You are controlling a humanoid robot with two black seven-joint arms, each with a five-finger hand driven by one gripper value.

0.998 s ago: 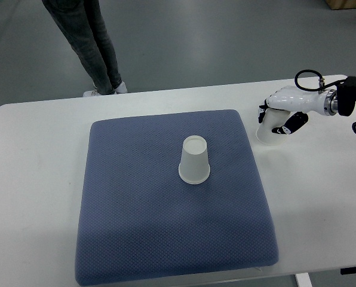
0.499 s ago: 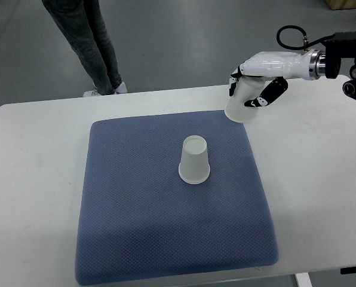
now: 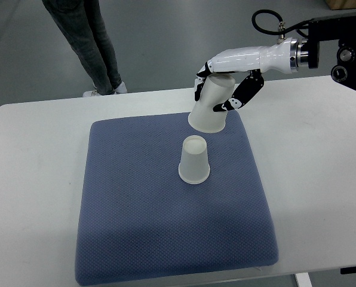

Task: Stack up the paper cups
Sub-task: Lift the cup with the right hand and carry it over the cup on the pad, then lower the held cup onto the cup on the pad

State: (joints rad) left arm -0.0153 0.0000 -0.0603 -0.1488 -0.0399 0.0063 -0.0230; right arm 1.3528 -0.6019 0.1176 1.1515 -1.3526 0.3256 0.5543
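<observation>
Top view: the right robot hand comes in from the right edge, its fingers wrapped around an upside-down paper cup held mouth-down, tilted, in the air above the far edge of the blue cushion on the white surface. The second paper cup stands inverted near the cushion's middle, just nearer the camera than the held one. To stack cleanly, I judge the held cup should be levelled, centred over the standing cup's base, then lowered straight so its rim slips over without knocking it. A person's legs stand beyond the surface
</observation>
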